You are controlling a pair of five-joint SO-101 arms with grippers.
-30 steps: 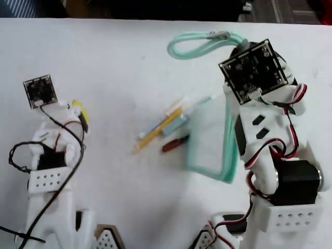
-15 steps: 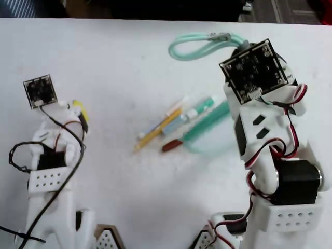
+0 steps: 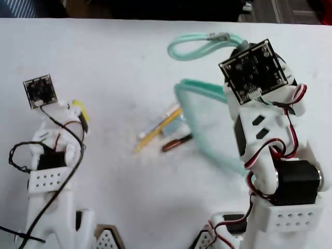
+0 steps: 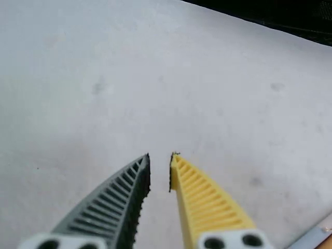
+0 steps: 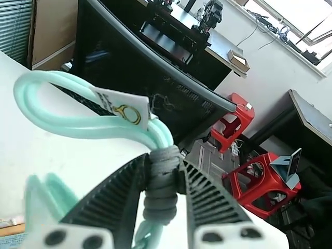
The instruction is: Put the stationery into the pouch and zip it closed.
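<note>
Pouch (image 3: 207,122) newly swung, grey knot (image 5: 163,179) pinched between right jaws; left jaws ajar.

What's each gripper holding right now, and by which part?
The right gripper grips the pouch by the grey knot at its loop strap. The left gripper holds nothing.
</note>
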